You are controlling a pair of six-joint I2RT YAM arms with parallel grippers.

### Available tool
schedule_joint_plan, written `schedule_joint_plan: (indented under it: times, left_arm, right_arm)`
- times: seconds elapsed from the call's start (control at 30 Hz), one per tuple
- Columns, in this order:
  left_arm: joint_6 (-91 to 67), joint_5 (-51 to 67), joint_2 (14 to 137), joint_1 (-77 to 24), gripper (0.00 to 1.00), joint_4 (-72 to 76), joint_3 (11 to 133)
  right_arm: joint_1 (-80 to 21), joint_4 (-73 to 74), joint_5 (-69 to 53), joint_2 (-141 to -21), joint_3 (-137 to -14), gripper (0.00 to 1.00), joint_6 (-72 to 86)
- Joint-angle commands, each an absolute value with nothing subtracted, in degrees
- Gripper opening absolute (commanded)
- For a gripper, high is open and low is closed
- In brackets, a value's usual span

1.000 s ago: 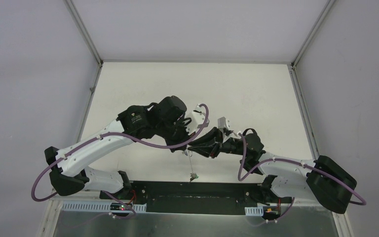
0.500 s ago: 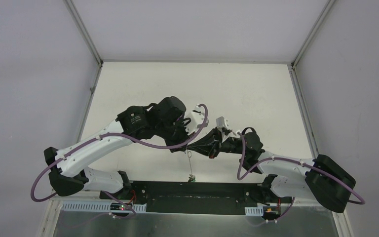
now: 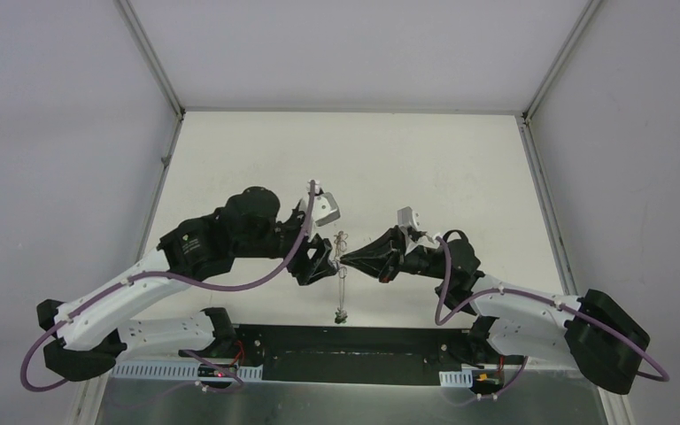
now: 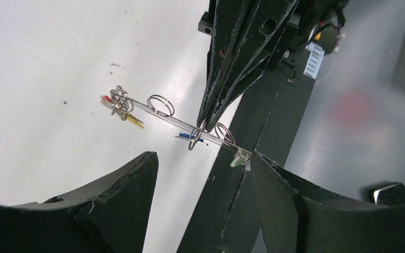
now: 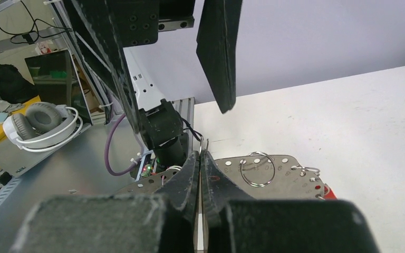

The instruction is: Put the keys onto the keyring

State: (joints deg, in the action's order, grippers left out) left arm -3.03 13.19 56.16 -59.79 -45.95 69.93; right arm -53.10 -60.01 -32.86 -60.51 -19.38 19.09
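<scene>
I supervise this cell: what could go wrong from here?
Only the right gripper, shut at its tips on the edge of the keyring, holds it up; it may slip or swing. The open left gripper sits close, so closing could snag the dangling keys or a split ring.

- The left gripper (image 4: pixel 203 156) is letting go of the keyring (image 4: pixel 158 112), with its fingers now spread to either side of it instead of pinched on it.
- The left arm (image 3: pixel 142 288) is turning and raising its gripper beside the keyring, its elbow sitting lower and further left than a second ago.
- The right gripper (image 4: pixel 204 124) is pressing fully shut on the keyring, where its jaws stood slightly apart before.
- The keyring is now hanging from the right gripper alone, with its upper end showing in the top view.
</scene>
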Motion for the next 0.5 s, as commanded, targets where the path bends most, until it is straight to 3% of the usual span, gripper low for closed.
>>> schedule_joint_plan:
  times: [0.0,0.47]
  left_arm:
    - [-6.8,15.4,50.5,-57.3,0.66,-33.8,64.8]
    - [-13.1,35.9,42.0,-47.8,0.60,-10.1,46.9]
  right_arm:
    - [-53.1,-62.1,-30.9,-58.5,-19.3,0.00,19.5]
    - [-53.1,-61.8,-29.4,-56.6,-18.9,0.00,20.9]
